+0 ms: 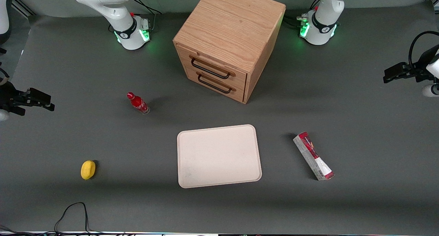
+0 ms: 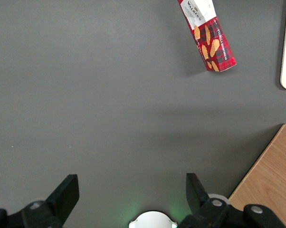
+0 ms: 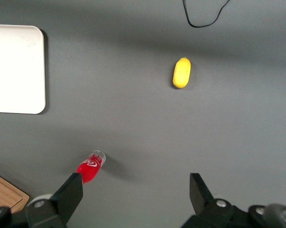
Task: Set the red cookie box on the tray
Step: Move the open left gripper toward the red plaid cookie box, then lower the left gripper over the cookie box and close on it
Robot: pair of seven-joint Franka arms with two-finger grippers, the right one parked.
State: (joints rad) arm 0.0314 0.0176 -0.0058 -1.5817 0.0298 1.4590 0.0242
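Currently flat on matte grey counter [image 1: 360,119]: long tartan-red cookie box [image 1: 313,156] beside smooth, round-cornered beige tray [image 1: 218,156]; tool [image 2: 128,187] spread apart, aloft.

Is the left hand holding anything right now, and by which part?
Nothing is held. The left hand is open and empty above bare table at the working arm's end, well clear of the red cookie box, which lies flat beside the tray.

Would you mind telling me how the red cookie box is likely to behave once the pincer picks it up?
The red cookie box looks like a stiff carton, so it probably keeps its shape. Lying flat, long and narrow, it seems unlikely to roll, though an off-centre grip may let it swing. The open pincer hangs apart from it, above bare table.
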